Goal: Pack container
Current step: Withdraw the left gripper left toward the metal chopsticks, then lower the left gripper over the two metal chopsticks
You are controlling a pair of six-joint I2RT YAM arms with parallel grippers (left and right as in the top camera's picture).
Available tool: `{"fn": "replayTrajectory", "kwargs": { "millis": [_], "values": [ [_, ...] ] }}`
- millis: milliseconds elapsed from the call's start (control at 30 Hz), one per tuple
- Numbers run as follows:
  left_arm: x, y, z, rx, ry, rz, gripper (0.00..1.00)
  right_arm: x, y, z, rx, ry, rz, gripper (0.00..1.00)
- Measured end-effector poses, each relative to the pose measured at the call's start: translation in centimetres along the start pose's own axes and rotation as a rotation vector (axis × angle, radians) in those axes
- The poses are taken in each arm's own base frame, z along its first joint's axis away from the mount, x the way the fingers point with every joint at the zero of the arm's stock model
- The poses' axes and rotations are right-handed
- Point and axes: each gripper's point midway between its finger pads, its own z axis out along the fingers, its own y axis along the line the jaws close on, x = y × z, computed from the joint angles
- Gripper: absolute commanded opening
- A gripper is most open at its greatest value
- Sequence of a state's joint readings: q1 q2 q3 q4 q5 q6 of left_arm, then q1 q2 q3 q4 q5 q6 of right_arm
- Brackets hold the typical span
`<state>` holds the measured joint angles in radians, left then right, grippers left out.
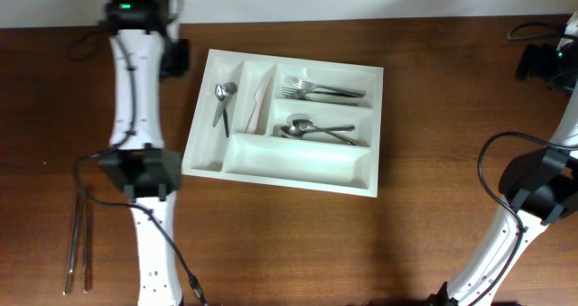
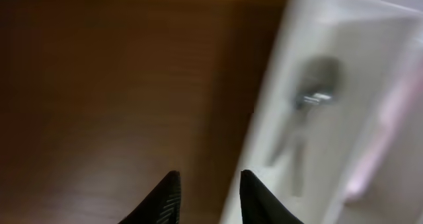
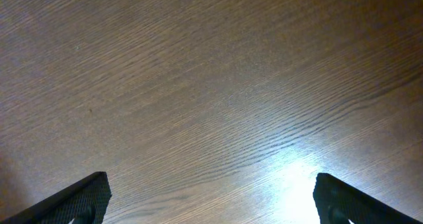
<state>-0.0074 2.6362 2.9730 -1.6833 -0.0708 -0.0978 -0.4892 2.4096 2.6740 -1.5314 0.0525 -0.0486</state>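
Observation:
The white cutlery tray (image 1: 298, 164) lies mid-table. Its left narrow compartment holds two spoons (image 1: 222, 103), and the one beside it a pale utensil (image 1: 259, 103). Forks (image 1: 321, 91) lie in the top long compartment and spoons (image 1: 316, 130) in the middle one. The bottom long compartment holds nothing. My left gripper (image 1: 176, 58) is by the tray's far left corner. In the left wrist view it (image 2: 208, 184) is open and empty over the tray's left rim (image 2: 274, 112), with the spoons (image 2: 316, 85) blurred ahead. My right gripper (image 3: 211, 197) is wide open over bare wood at the far right (image 1: 542, 62).
Two long thin metal utensils (image 1: 79, 243) lie side by side on the table at the front left, beside the left arm. Cables run along both arms. The table is dark brown wood.

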Motion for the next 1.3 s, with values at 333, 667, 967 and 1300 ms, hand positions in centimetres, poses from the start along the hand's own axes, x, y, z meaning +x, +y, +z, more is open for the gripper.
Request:
{"fn": "replayTrajectory", "kwargs": {
  "millis": [333,667,967,1300],
  "values": [
    [-0.3,5.6,-0.7,0.071,-0.011,-0.131,0.43,0.0,0.0,0.0,0.0,0.0,0.0,0.99],
    [0.4,7.1,-6.8,0.069,-0.086,-0.137,0.43,0.0,0.0,0.0,0.0,0.0,-0.001,0.99],
    [10.4,11.7,-14.1,-0.083,0.003,-0.253,0.43,0.0,0.0,0.0,0.0,0.0,0.0,0.99],
    [22.3,14.4,-4.5,-0.253,0.366,-0.75,0.44,0.0,0.0,0.0,0.0,-0.001,0.0,0.99]
  ]
}}
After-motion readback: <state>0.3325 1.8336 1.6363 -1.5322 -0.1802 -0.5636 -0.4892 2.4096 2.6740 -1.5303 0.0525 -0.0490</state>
